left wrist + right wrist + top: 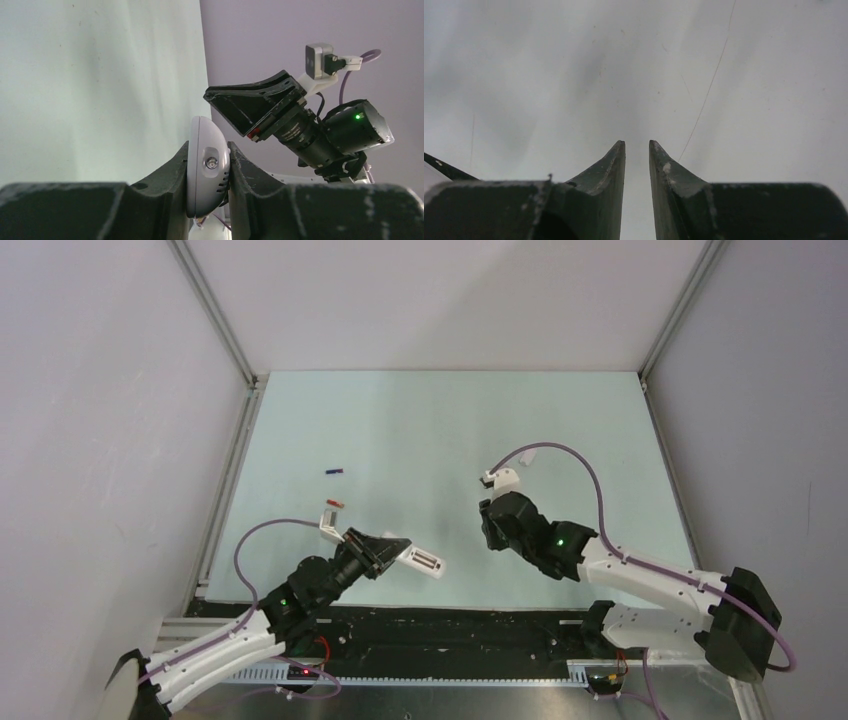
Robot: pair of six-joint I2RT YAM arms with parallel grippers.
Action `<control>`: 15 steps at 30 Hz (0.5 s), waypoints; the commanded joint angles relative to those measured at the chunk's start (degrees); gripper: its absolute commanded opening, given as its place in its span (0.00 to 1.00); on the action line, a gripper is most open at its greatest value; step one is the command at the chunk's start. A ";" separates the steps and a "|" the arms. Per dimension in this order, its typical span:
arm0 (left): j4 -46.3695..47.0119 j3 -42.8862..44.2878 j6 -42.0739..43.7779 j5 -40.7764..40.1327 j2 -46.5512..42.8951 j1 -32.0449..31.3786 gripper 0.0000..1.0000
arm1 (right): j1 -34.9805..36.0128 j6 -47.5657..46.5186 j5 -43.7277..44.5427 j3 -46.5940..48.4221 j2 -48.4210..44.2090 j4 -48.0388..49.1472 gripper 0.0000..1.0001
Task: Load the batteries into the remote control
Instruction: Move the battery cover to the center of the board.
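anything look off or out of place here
Mildly: the left end effector clamps the remote control by one end, off the table, while the blue battery and red battery lie loose and apart.

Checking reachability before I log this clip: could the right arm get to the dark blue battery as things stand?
Probably, but not easily. The right gripper holds nothing, and bare table lies between it and the dark blue battery. The battery sits far on the left arm's side, so it looks like a long cross-reach.
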 commanded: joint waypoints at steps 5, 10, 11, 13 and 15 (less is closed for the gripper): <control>-1.00 -1.23 2.17 -1.21 -1.35 -0.15 0.00 | -3.45 3.99 -0.11 0.00 -4.50 3.64 0.31; -1.27 -1.13 2.23 -1.18 -0.94 -0.12 0.00 | -9.24 7.15 0.91 -0.11 -5.24 4.38 0.37; -1.28 -1.13 2.18 -1.15 -0.77 -0.16 0.00 | -11.13 8.71 -0.22 -0.06 -5.18 4.90 0.39; -1.27 -1.13 2.31 -0.93 -0.66 -0.08 0.00 | -17.27 11.85 -2.81 0.44 -4.01 4.77 0.44; -1.25 -1.13 2.54 -0.93 -0.72 -0.11 0.00 | -25.00 15.11 -3.91 2.14 -1.16 3.23 0.51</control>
